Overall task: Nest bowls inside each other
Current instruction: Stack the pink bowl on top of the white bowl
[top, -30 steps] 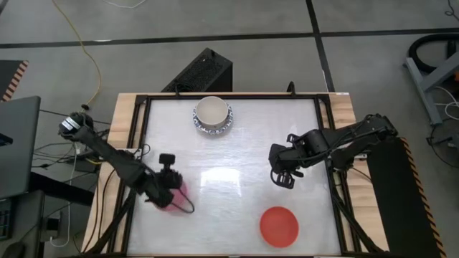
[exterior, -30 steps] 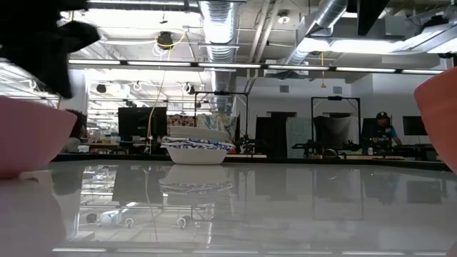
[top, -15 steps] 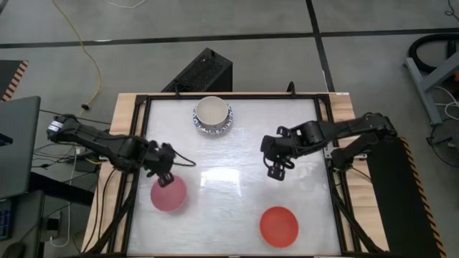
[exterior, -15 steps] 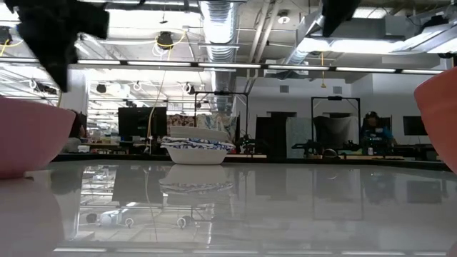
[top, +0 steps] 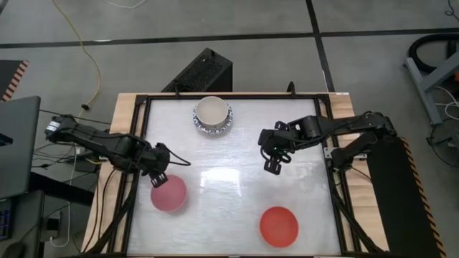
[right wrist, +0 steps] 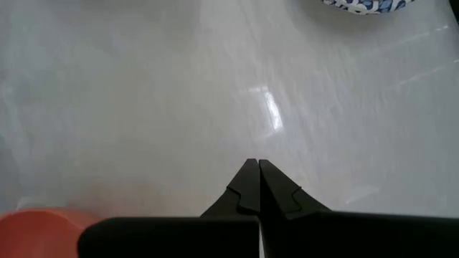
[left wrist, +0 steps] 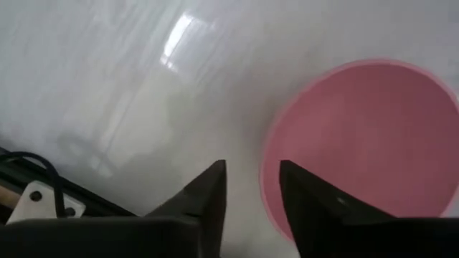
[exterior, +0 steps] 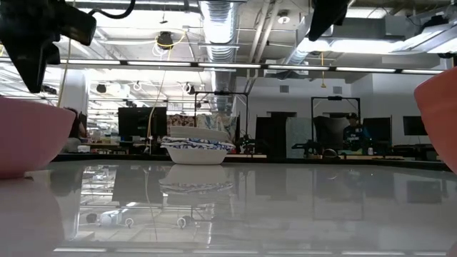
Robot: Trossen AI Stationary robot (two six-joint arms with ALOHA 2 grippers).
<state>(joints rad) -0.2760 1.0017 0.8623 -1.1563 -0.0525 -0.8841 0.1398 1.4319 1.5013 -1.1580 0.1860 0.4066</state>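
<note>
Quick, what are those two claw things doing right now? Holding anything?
Left gripper: open, empty, just above the round pink bowl.
Right gripper: shut, holding nothing, over the bare white table.

Two bowls point(top: 213, 115) and a bowl stack apart on table point(top: 229, 150)

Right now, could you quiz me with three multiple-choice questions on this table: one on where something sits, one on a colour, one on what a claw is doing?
1. Where is the blue-patterned bowl stack?
A. at the table's far edge
B. beside the red bowl
C. inside the pink bowl

2. Which colour is the bowl nearest the left gripper?
A. red
B. pink
C. plain white

3. How do the right gripper's fingers stand?
A. wide apart
B. clamped on a bowl
C. shut on nothing

Answers:
1 A, it stands alone by the far frame, away from the red bowl.
2 B, the pink bowl lies just beside that gripper.
3 C, the right wrist view shows the tips together over bare table.
</note>
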